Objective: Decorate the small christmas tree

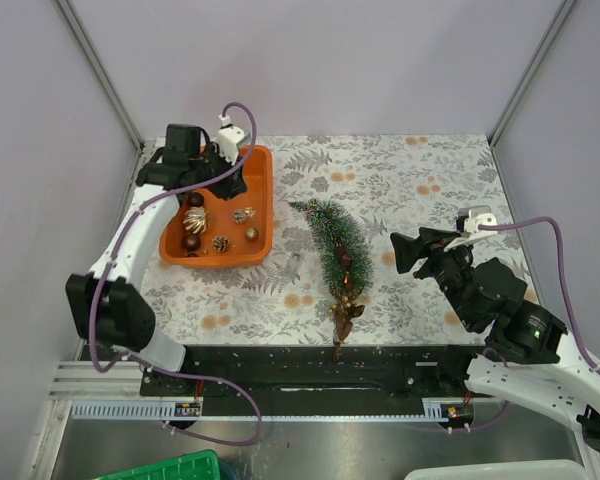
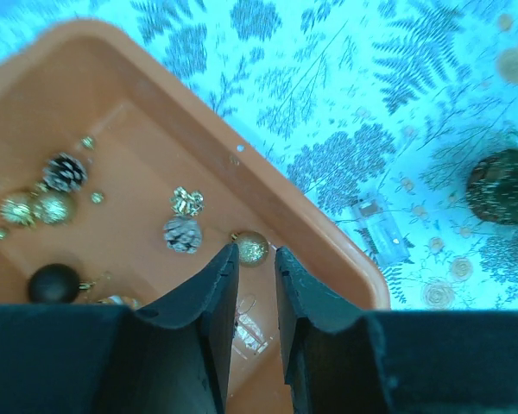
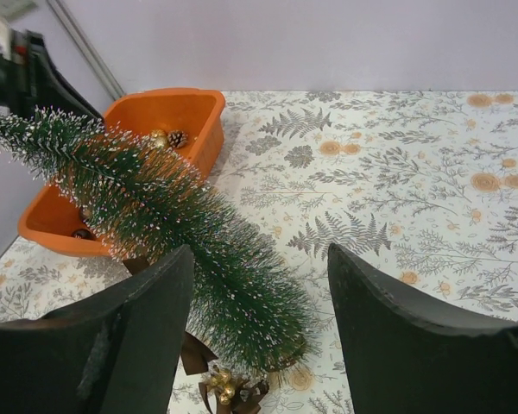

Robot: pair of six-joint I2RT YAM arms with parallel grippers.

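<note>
Here, at the upper left of the top view, your left gripper [image 2: 255,252] hovers well above the orange tray [image 1: 264,190], where the ornaments sit. Its fingers stand narrowly apart well short of a gold ball [image 2: 251,248], and I cannot tell whether they pinch anything. Mid-frame, the small christmas tree [image 1: 335,245] lies on its side, tip toward the tray. At right, your right gripper [image 3: 259,254] gapes wide and empty near the tree, likely ready to steady it.
</note>
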